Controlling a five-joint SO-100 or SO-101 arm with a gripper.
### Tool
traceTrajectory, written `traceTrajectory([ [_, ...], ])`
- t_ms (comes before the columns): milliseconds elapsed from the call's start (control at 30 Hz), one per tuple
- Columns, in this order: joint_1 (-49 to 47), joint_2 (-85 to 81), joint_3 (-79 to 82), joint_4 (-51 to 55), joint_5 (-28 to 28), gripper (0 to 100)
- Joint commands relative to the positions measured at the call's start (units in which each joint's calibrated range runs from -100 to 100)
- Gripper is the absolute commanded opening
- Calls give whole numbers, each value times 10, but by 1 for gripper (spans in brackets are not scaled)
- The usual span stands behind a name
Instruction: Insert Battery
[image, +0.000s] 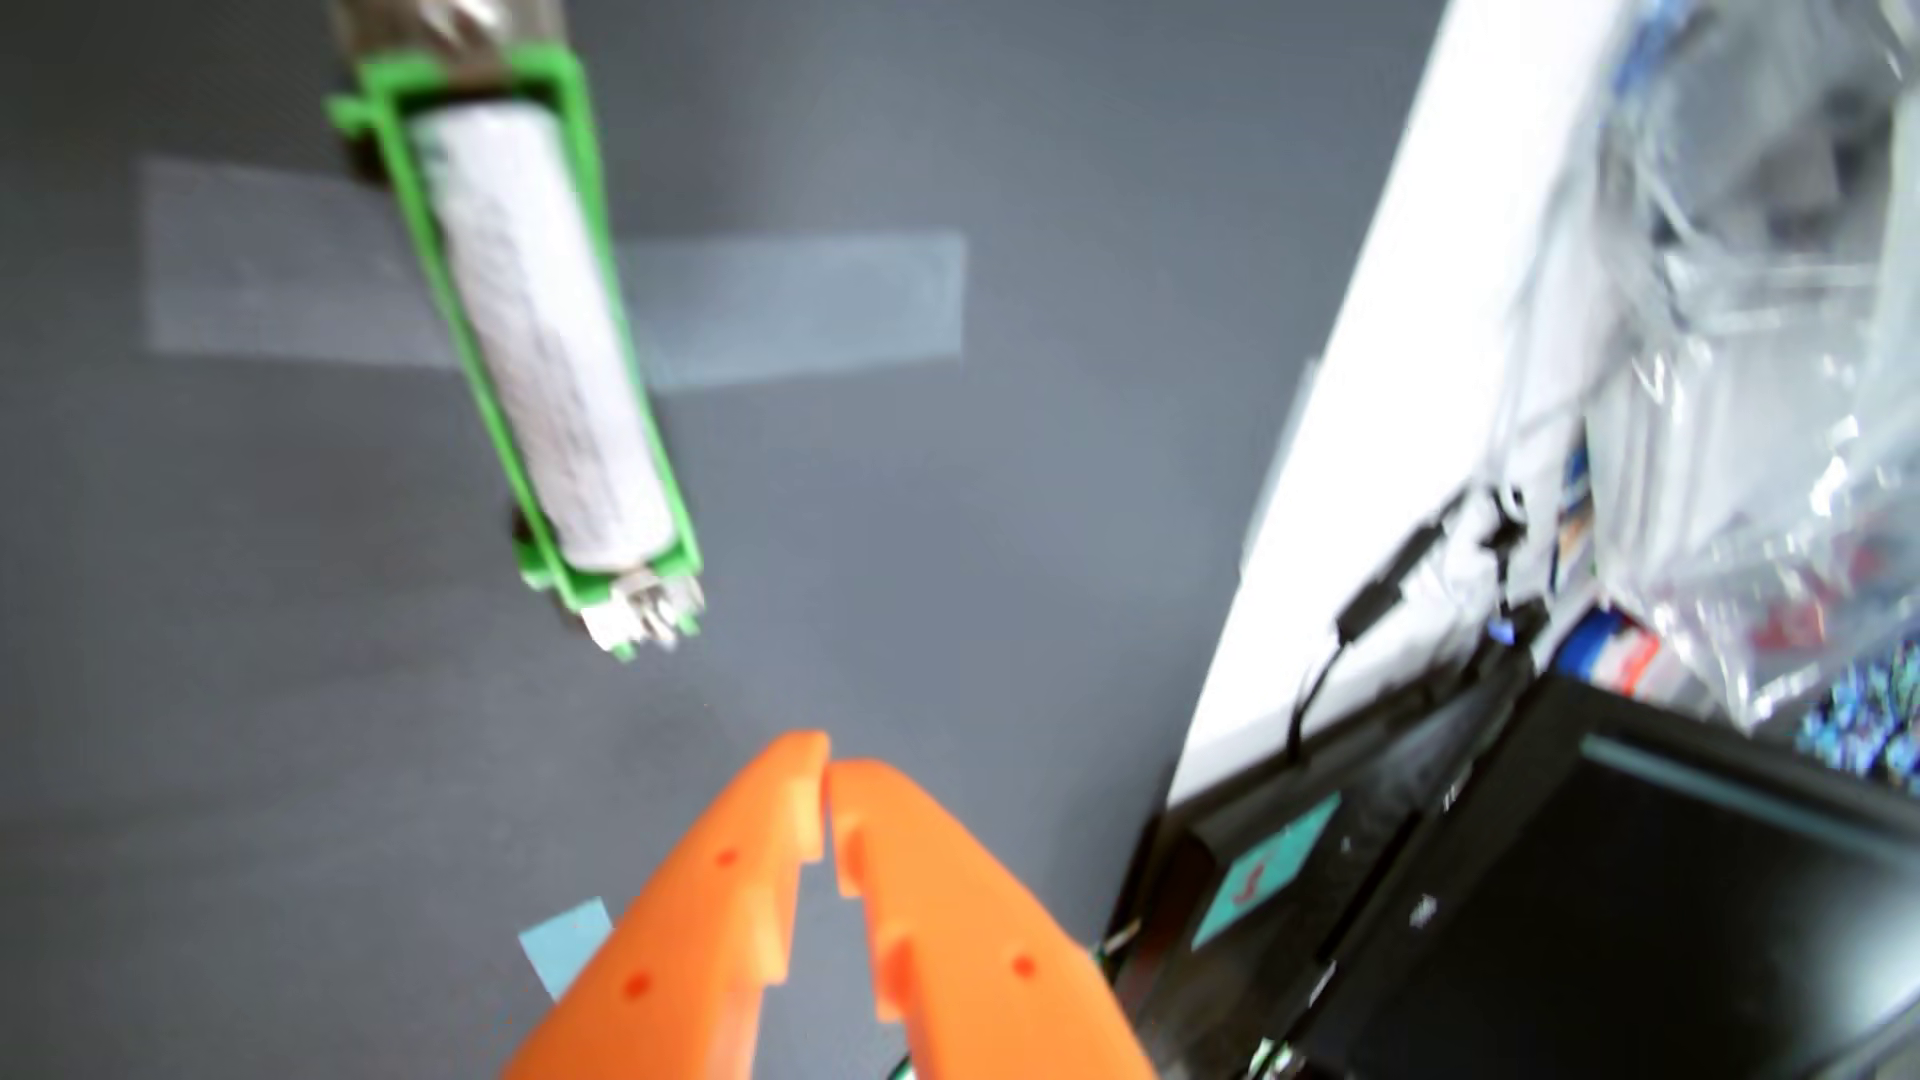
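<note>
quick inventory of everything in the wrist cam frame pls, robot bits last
battery: 1, white/grey cylinder, lying inside the holder, upper left
battery holder: 1, green frame, on the mat, taped down
tape strips: pale grey, across the mat under the holder
tape piece: 1, light blue, on the mat beside the gripper
mat: 1, dark grey, fills the left of the view
black box: 1, lower right, teal label on it
clear plastic wrap: upper right, contents too blurred to name
gripper: 1, orange, bottom centre, tips together, holding nothing

Grey mat (312, 727); seemingly white tabletop (1382, 343).
</note>
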Motion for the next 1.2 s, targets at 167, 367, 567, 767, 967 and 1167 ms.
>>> traceTrajectory([
  [167, 100, -171, 59, 5, 24, 1],
  [367, 99, -316, 149, 6, 26, 1],
  [567, 67, -413, 208, 19, 26, 1],
  [767, 64, -449, 226, 56, 26, 1],
  [967, 59, -503, 266, 61, 26, 1],
  [1167, 59, -521, 297, 55, 26, 1],
])
